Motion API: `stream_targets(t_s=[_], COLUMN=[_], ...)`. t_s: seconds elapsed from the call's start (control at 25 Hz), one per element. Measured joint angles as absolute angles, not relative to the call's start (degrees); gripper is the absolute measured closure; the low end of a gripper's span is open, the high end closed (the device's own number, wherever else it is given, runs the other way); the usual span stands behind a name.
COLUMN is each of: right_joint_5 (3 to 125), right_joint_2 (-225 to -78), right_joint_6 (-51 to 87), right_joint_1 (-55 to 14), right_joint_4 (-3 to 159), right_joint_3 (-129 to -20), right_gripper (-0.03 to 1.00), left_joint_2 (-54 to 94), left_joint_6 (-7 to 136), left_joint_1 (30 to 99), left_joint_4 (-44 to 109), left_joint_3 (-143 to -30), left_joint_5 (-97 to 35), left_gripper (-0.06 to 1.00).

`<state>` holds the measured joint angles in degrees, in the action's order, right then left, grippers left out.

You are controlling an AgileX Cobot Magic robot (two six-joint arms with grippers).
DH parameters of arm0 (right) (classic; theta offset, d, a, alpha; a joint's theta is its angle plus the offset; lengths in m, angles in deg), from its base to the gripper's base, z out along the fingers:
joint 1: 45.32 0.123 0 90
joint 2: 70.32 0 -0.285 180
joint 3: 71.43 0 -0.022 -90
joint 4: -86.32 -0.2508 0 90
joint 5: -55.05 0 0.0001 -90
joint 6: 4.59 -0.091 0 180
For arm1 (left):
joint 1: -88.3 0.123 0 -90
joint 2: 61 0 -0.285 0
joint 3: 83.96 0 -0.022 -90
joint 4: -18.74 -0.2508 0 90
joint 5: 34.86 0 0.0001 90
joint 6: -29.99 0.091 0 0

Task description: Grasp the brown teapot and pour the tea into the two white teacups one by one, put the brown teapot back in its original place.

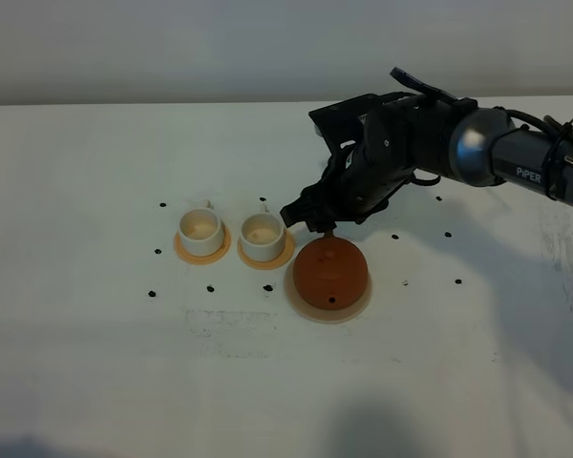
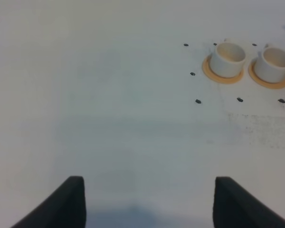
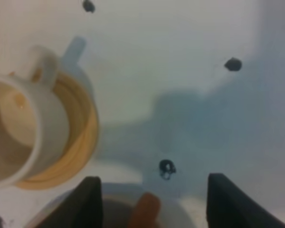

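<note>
The brown teapot [image 1: 331, 272] stands on its large beige disc [image 1: 317, 310], the original place, right of the two white teacups [image 1: 201, 232] [image 1: 262, 237]. My right gripper [image 1: 310, 221] hovers open just over the teapot's far side. In the right wrist view its open fingers [image 3: 88, 204] stand either side of a brown part of the teapot [image 3: 147, 210], without closing on it. One teacup [image 3: 19, 128] sits beside it. My left gripper [image 2: 149, 204] is open and empty over bare table, well away from the teacups [image 2: 228, 58] [image 2: 274, 64]. No tea shows; the cups' insides look cream.
Each cup rests on a small orange-tan coaster [image 1: 180, 250] [image 1: 285, 256]. Small black dots [image 1: 151, 293] mark the white tabletop [image 1: 95, 363] around the set. The right arm [image 1: 516, 157] reaches in from the right edge.
</note>
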<state>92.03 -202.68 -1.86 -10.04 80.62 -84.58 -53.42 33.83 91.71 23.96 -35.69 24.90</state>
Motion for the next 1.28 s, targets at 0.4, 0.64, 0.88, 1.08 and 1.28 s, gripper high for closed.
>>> stream_targets(t_s=[0.4, 0.64, 0.88, 1.08, 1.28], right_joint_5=[92.4, 93.7, 94.9, 95.2, 95.4], right_joint_2=[-202.7, -202.7, -202.7, -202.7, -202.7], right_joint_6=[-1.9, -1.9, -2.1, -2.1, -2.9], right_joint_1=[-10.6, -10.6, -10.6, -10.6, -10.6], right_joint_4=[81.7, 83.7, 85.3, 86.3, 89.6], right_joint_3=[-84.6, -84.6, -84.6, -84.6, -84.7], right_gripper=[0.5, 0.5, 0.5, 0.5, 0.5], left_joint_2=[-53.4, -53.4, -53.4, -53.4, -53.4], left_joint_6=[33.8, 33.8, 33.8, 33.8, 33.8], left_joint_1=[91.7, 91.7, 91.7, 91.7, 91.7], left_joint_4=[24.0, 24.0, 24.0, 24.0, 24.0], left_joint_3=[-35.7, -35.7, -35.7, -35.7, -35.7], left_joint_5=[24.9, 24.9, 24.9, 24.9, 24.9], left_gripper=[0.36, 0.36, 0.36, 0.36, 0.36])
